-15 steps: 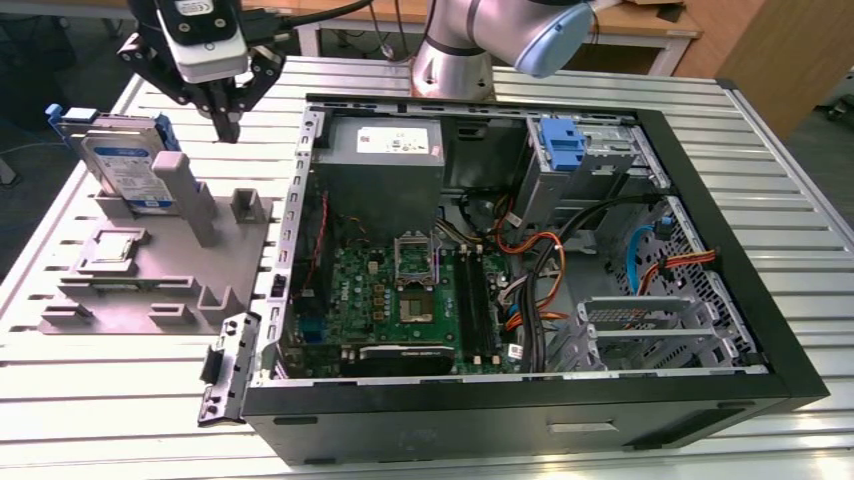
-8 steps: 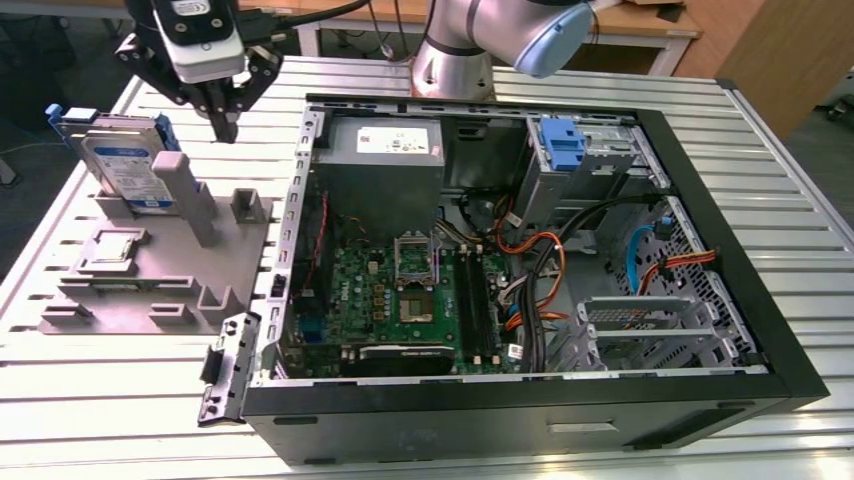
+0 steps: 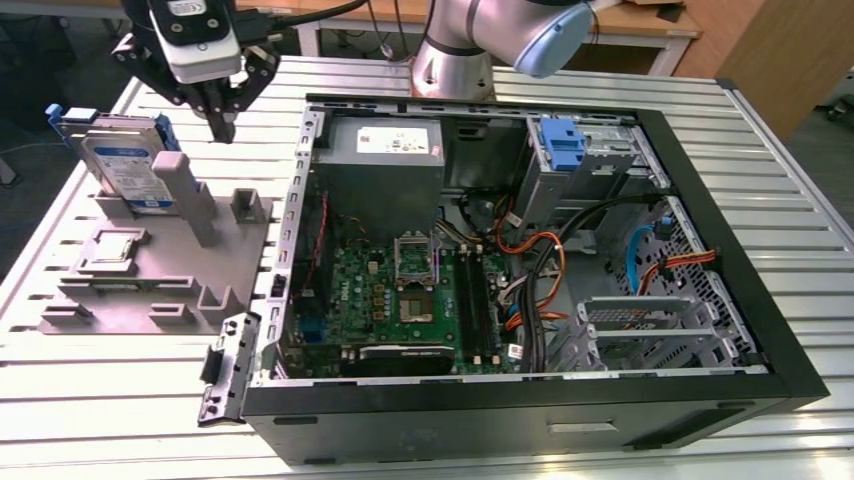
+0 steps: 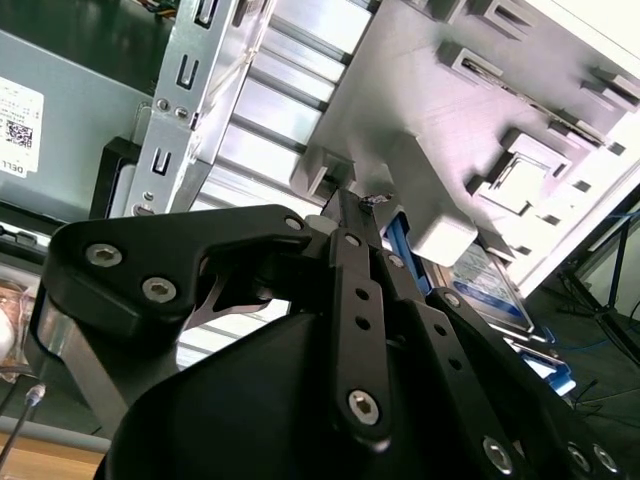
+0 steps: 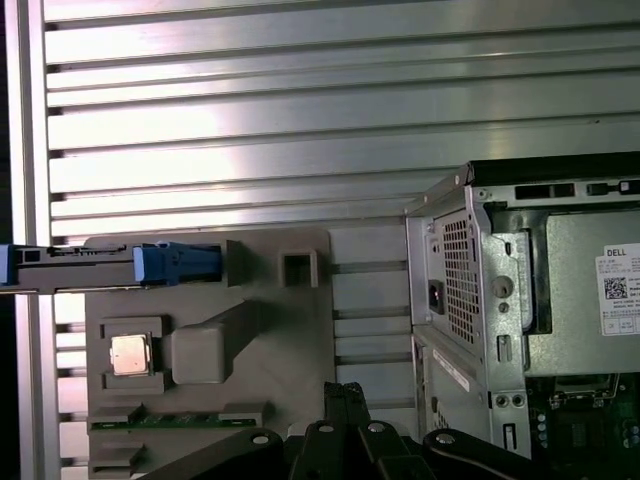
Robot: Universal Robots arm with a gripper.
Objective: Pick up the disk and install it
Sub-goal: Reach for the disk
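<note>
The disk (image 3: 123, 168) is a flat silver-grey drive with a white-and-blue label on its broad face and bright blue plastic rails along its sides. It stands on edge at one corner of the grey fixture (image 3: 160, 275), tilted, with one of the fixture's tall posts (image 3: 183, 198) just in front of it in the exterior view. In the first wrist view the disk (image 5: 70, 268) shows edge-on as a thin bar with a blue rail end. In the second wrist view part of its label (image 4: 490, 285) peeks out past the fixture's post.

The gripper (image 3: 224, 132) hangs above the fixture, near the disk but apart from it. Its fingers are pressed together at the tips and grip nothing. Both wrist views show the closed tips (image 5: 345, 388) (image 4: 352, 198) over the fixture's side that faces the computer case (image 3: 561, 260).

A small square chip (image 3: 115, 245) lies in a recess of the fixture. The fixture rests on a table (image 3: 94, 400) of ribbed metal slats, and the open case lies just beside the fixture. Beyond the fixture, at the back of the room, stands wooden furniture (image 3: 787, 50).
</note>
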